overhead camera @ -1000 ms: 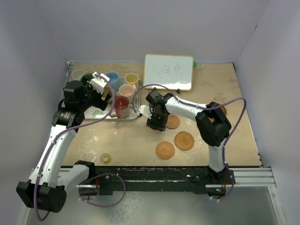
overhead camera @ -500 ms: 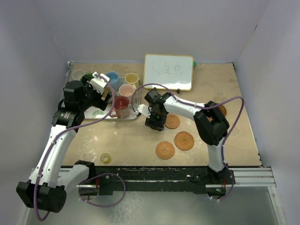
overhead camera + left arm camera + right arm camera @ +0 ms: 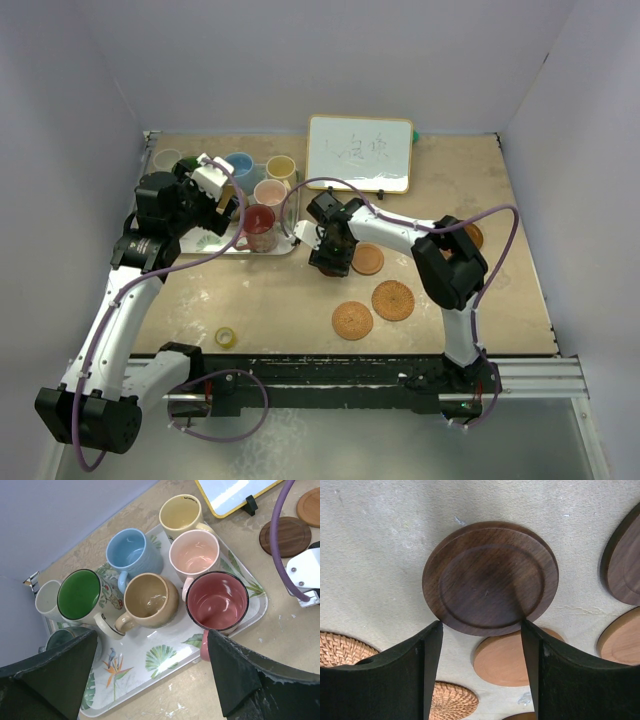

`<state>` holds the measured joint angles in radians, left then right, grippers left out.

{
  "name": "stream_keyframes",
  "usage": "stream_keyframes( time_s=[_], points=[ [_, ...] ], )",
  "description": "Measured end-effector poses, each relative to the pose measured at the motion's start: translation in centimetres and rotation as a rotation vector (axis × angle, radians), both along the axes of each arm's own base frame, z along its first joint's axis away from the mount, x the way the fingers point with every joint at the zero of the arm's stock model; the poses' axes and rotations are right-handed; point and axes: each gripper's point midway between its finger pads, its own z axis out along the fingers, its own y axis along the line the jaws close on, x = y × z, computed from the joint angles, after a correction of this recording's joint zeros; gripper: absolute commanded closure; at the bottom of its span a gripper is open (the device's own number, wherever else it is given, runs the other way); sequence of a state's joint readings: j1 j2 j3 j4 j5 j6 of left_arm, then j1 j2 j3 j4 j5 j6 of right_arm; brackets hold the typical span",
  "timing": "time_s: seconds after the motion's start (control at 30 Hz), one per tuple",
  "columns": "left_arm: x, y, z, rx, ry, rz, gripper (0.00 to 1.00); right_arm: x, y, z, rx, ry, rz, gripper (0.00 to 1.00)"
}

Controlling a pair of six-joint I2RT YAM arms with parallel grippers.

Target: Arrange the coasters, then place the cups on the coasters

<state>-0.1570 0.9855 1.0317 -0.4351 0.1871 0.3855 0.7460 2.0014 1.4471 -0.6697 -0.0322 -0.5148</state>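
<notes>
The left fingers [image 3: 50,675] hang spread wide above the tray [image 3: 165,662], the red cup [image 3: 217,600] toward their two o'clock. The right fingers [image 3: 385,680], part open, hold the dark coaster [image 3: 490,577] by its edge just above the counter [image 3: 380,540].

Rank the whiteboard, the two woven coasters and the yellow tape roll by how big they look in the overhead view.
Whiteboard, largest.
The farther woven coaster and the nearer woven coaster look alike, so I can't rank one above the other.
Yellow tape roll, smallest.

Bright, even overhead light, soft shadows, sharp focus, faint glare inside the cups [image 3: 217,600].
</notes>
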Motion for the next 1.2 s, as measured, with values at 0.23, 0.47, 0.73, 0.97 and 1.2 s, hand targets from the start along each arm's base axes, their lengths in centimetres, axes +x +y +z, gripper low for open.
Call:
stream_keyframes(
  time_s=[0.23,0.47,0.73,0.97,1.2],
  points=[
    [0.0,0.0,0.0,0.000,0.000,0.000,0.12,0.3,-0.2,0.0,-0.011,-0.014,-0.021,0.37],
    [0.0,0.0,0.0,0.000,0.000,-0.003,0.12,0.9,-0.1,0.1,-0.014,-0.038,-0.032,0.37],
    [0.0,-0.1,-0.1,0.001,0.001,-0.007,0.12,0.8,-0.1,0.1,-0.012,-0.035,-0.032,0.28],
    [-0.2,-0.1,-0.5,0.003,0.013,-0.011,0.12,1.1,-0.2,2.2,0.025,-0.072,-0.035,0.24],
    [-0.2,-0.1,-0.5,0.014,0.011,-0.017,0.12,1.7,-2.5,4.3,0.056,-0.106,-0.087,0.24]
  ],
)
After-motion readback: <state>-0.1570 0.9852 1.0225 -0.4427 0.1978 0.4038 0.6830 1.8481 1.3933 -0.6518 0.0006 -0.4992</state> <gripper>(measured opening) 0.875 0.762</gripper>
